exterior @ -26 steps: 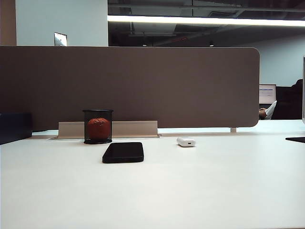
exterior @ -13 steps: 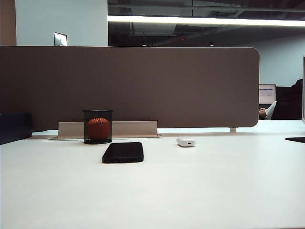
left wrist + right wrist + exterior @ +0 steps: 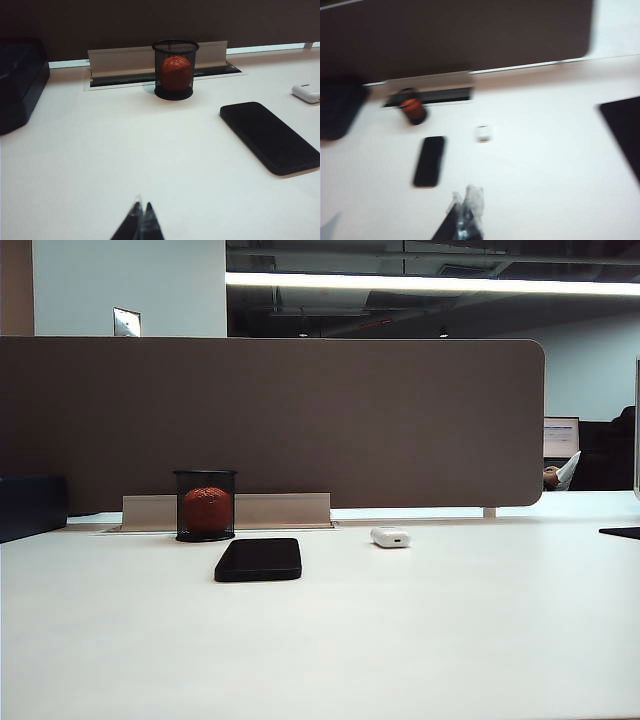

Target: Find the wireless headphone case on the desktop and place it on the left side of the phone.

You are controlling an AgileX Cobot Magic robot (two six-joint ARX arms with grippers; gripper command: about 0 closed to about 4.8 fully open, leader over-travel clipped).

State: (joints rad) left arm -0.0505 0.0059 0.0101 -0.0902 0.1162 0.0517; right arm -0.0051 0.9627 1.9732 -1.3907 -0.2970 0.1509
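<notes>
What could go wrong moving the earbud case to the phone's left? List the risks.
1. The case lies right of the phone, so carrying it low could knock the phone.
2. The mesh cup stands near the drop spot.
3. The right gripper, shut above the desk, must open first; the left gripper is shut too.

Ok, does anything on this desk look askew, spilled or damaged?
Nothing stands out. The phone lies flat, the wireless headphone case sits intact right of it, both grippers, left and right, shut, touching nothing.
</notes>
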